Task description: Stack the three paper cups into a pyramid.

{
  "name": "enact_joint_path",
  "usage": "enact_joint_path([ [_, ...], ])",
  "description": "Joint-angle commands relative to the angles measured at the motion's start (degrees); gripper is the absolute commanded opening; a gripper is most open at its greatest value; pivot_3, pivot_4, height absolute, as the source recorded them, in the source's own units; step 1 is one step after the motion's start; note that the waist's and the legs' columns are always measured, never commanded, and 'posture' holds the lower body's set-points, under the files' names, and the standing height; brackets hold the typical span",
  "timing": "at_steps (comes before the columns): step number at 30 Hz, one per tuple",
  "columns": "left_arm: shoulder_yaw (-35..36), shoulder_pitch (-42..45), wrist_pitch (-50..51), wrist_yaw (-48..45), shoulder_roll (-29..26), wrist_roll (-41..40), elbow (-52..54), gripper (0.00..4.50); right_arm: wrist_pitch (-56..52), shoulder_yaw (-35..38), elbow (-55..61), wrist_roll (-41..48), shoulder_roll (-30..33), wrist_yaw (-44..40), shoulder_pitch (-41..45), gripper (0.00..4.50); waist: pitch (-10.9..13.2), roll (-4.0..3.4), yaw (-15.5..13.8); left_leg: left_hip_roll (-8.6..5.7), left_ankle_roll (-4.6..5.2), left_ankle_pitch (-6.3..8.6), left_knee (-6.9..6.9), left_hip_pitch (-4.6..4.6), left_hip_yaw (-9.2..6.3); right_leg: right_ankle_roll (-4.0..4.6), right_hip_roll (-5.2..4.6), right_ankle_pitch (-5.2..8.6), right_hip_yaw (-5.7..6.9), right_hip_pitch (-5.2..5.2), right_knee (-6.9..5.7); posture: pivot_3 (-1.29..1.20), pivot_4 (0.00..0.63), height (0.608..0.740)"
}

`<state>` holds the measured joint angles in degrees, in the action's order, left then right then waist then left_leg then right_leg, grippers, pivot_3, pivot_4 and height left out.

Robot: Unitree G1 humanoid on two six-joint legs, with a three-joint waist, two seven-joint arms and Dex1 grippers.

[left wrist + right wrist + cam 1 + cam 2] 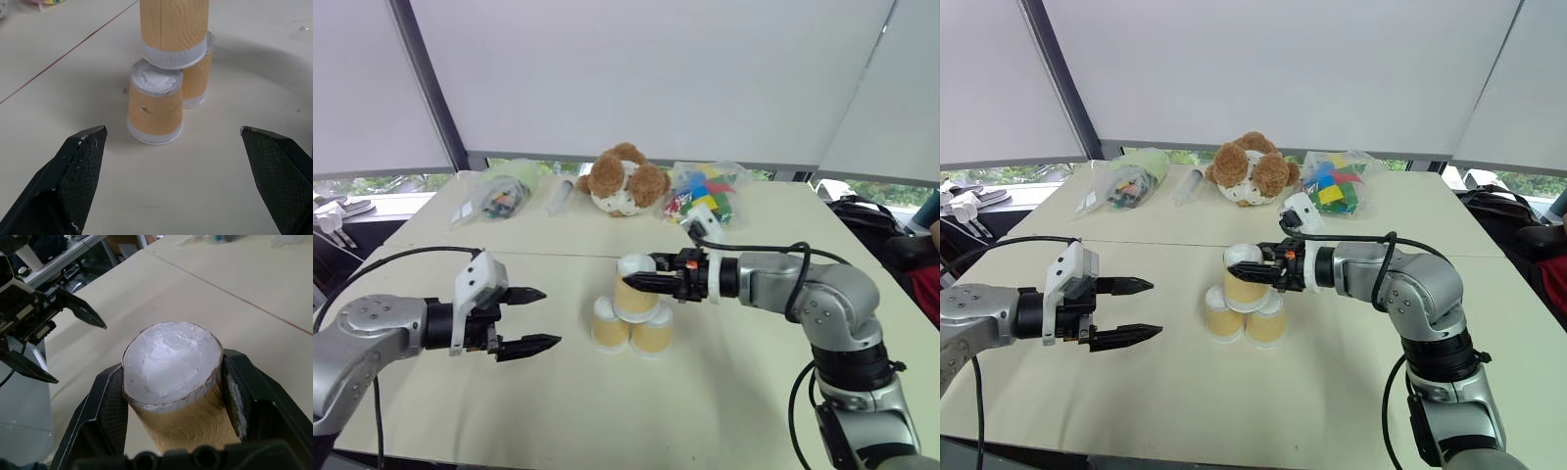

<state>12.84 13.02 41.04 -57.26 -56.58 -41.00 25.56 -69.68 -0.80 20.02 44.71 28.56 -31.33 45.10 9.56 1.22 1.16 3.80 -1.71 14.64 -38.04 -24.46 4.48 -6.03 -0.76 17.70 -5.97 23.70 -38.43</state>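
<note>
Now the right pincer [641, 282], clamped on the top cup [635, 288], rests it across two base cups [608, 324]; next, release gently. Left pincer [532, 318] gapes empty.

top cup [174, 29]: its upper part is cut off by the picture's edge | back cup [198, 81]: mostly hidden behind the front cup [155, 108] and top cup | bags [494, 196] beside the teddy bear [622, 180]: things inside too small to tell | right claw [173, 396]: cup's lower side hidden between its fingers
</note>
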Motion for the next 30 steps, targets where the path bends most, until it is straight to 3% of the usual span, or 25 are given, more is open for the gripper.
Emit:
enact_joint_path([
  [1, 0.9, 1.0, -1.1, 0.0, 0.1, 0.0, 0.3, 4.50, 1.4, 0.6, 2.2, 0.4, -0.4, 0.0, -0.4, 2.32, 0.0, 0.00, 0.0, 0.00, 0.00, 0.00, 0.00, 0.00, 0.00, 0.00, 0.00, 0.00, 0.00, 0.00, 0.00, 0.00, 0.150, 0.740],
  [2, 0.7, 1.1, -1.2, 0.0, 0.1, 0.1, 0.2, 4.50, 1.8, 0.2, 2.4, 0.1, -0.3, -0.1, -0.7, 2.32, 0.0, 0.00, 0.0, 0.00, 0.00, 0.00, 0.00, 0.00, 0.00, 0.00, 0.00, 0.00, 0.00, 0.00, 0.00, 0.00, 0.150, 0.740],
  [6, 0.6, 1.2, -1.2, -0.1, 0.3, 0.3, 0.1, 4.50, 3.3, -0.6, 3.0, -1.3, 0.5, -0.4, -1.9, 4.21, 0.0, 0.00, 0.0, 0.00, 0.00, 0.00, 0.00, 0.00, 0.00, 0.00, 0.00, 0.00, 0.00, 0.00, 0.00, 0.00, 0.150, 0.740],
  [7, 0.5, 1.4, -1.2, -0.1, 0.3, 0.4, 0.0, 4.50, 3.5, -0.6, 3.0, -1.5, 0.5, -0.3, -1.9, 4.46, 0.0, 0.00, 0.0, 0.00, 0.00, 0.00, 0.00, 0.00, 0.00, 0.00, 0.00, 0.00, 0.00, 0.00, 0.00, 0.00, 0.150, 0.740],
  [21, -0.6, 3.3, -1.3, -0.8, 0.9, 0.7, -2.2, 4.50, 3.2, 5.8, 3.2, 3.9, 4.3, -4.0, 1.1, 4.46, 0.0, 0.01, -0.1, 0.00, 0.00, 0.00, 0.00, 0.00, 0.00, 0.00, 0.00, 0.00, 0.00, -0.02, 0.02, 0.00, 0.150, 0.740],
  [26, 1.0, 3.0, 0.3, 0.3, 2.1, -0.9, -3.6, 4.50, 4.0, 13.4, 1.6, 7.8, 11.7, -9.0, 0.6, 4.46, 0.0, 0.01, -0.2, -0.01, 0.01, 0.00, 0.01, 0.00, -0.01, 0.00, -0.01, 0.00, 0.00, -0.03, 0.04, 0.00, 0.150, 0.740],
  [30, 2.6, -0.7, 0.7, 1.4, 2.7, -0.6, -3.4, 4.50, 6.9, 19.9, 0.6, 7.2, 21.7, -16.5, -7.9, 4.46, 0.0, 0.02, -0.2, -0.01, 0.04, 0.02, 0.04, 0.03, -0.04, 0.00, -0.02, 0.00, 0.02, -0.13, 0.20, 0.00, 0.150, 0.740],
])
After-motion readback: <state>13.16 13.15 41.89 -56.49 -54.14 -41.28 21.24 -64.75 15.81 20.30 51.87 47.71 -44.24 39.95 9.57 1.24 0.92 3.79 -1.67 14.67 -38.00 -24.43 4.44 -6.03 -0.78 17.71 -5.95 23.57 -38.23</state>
